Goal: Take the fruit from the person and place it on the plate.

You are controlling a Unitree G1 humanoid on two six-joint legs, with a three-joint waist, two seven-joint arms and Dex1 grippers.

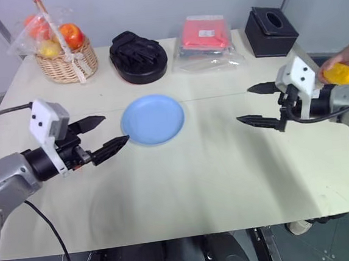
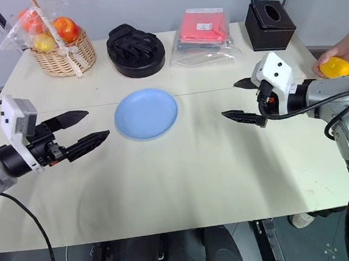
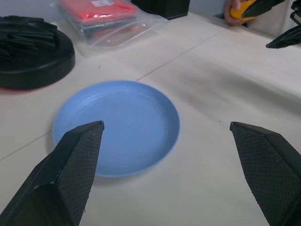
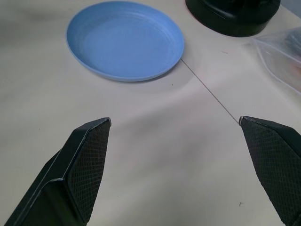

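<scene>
In the head views, my right end effector (image 1: 262, 103) hangs over the right part of the counter (image 1: 215, 176) with its two fingers wide apart and nothing between them. It points toward the middle of the counter, so the fruit (image 1: 340, 74) is behind it, near my right wrist. The person's hand (image 1: 346, 57) holds the fruit at the right edge of the counter. The plate (image 1: 153, 119) lies flat near the middle, and it is empty. My left end effector (image 1: 99, 136) is also spread apart and empty, just beside the left rim of the plate. At the far side stand a wicker basket (image 1: 68, 65), a black dish (image 1: 138, 57), a red packet in plastic (image 1: 204, 39) and a black box (image 1: 270, 30).

In the left wrist view, my two left fingers (image 3: 70, 174) frame the plate. The fruit shows far behind, partly covered by a finger of my right end effector.

In the right wrist view, my right fingers (image 4: 80, 165) stand far apart over bare counter, and the plate lies beyond them.

I judge that the step in hand is the handover, and it is not yet started. For the next move I think I must turn my right end effector back toward the person's hand and bring the open fingers around the fruit without pinching the person's fingers.
</scene>
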